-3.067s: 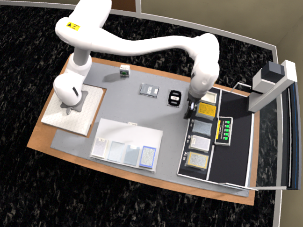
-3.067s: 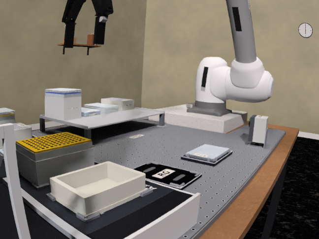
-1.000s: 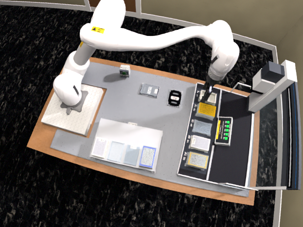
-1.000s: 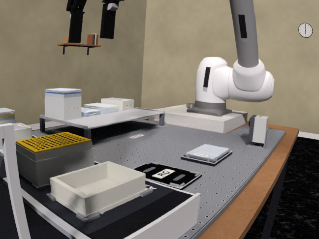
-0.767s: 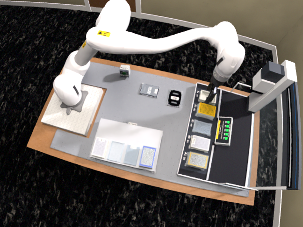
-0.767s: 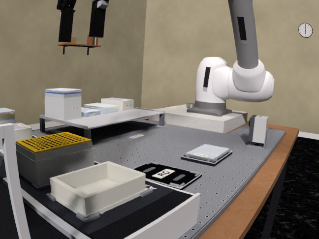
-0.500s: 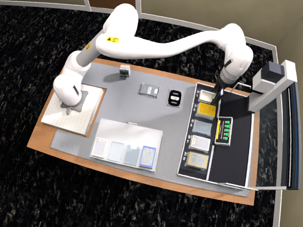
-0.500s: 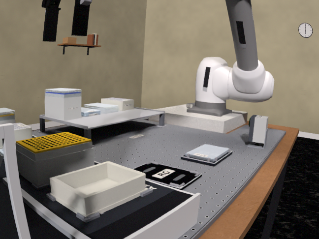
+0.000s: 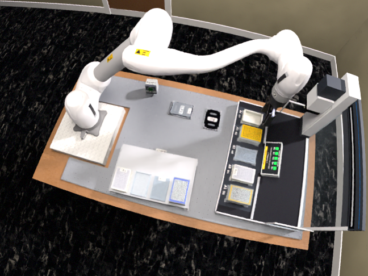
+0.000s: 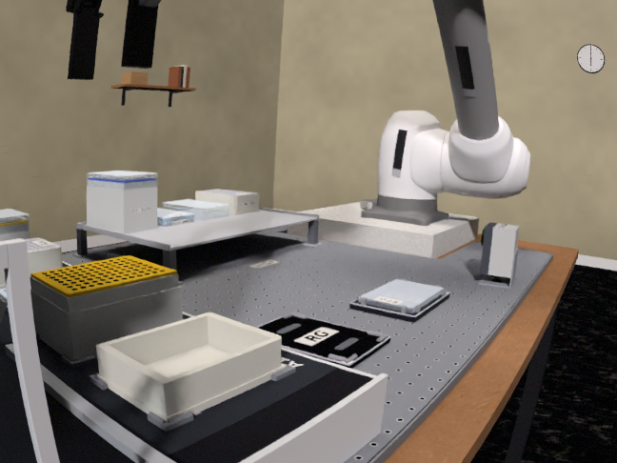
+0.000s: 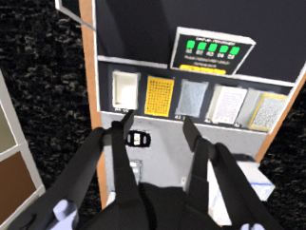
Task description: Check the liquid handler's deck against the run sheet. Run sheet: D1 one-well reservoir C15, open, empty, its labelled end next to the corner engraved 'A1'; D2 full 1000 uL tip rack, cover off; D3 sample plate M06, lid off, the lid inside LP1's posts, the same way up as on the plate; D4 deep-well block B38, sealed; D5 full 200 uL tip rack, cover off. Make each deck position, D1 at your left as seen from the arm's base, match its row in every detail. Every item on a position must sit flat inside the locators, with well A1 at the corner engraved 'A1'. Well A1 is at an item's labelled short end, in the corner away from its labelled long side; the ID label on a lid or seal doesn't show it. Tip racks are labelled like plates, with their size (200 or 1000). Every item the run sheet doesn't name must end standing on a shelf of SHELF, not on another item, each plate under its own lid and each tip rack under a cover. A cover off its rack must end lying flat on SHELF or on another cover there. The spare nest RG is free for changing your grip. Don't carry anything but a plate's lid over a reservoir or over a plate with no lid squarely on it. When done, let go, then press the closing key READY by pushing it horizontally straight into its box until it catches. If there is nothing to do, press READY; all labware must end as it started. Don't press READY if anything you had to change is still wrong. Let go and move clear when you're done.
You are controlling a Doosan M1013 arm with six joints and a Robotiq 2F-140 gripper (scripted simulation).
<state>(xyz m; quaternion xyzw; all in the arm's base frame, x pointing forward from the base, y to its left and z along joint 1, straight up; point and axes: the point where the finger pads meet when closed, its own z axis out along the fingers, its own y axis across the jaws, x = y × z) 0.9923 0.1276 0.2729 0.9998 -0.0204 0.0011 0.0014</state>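
Observation:
My gripper point(image 9: 268, 114) point(image 10: 110, 45) point(image 11: 159, 119) is open and empty, high above the deck's D1 end. On the deck row stand the open white reservoir point(image 9: 251, 116) point(image 10: 189, 361) point(image 11: 124, 88), a yellow-topped tip rack point(image 9: 251, 133) point(image 10: 104, 293) point(image 11: 159, 95), a grey plate point(image 9: 245, 155) point(image 11: 194, 97), a white block point(image 9: 243, 174) point(image 11: 229, 105) and a yellow-rimmed tip rack point(image 9: 239, 194) point(image 11: 268, 110). A lid point(image 9: 181, 109) point(image 10: 402, 296) lies in the LP1 posts. The black RG nest point(image 9: 212, 116) point(image 10: 325, 340) point(image 11: 138, 139) holds nothing. The READY key box point(image 9: 150, 86) point(image 10: 499, 249) stands near the table's back edge.
The shelf point(image 9: 154, 154) point(image 10: 224, 229) carries several items, among them a blue-rimmed tall rack point(image 9: 179, 191) point(image 10: 122, 199). A panel with green lights point(image 9: 271, 159) point(image 11: 212, 49) sits behind the deck row. The handler's grey gantry point(image 9: 325, 100) rises at the far side.

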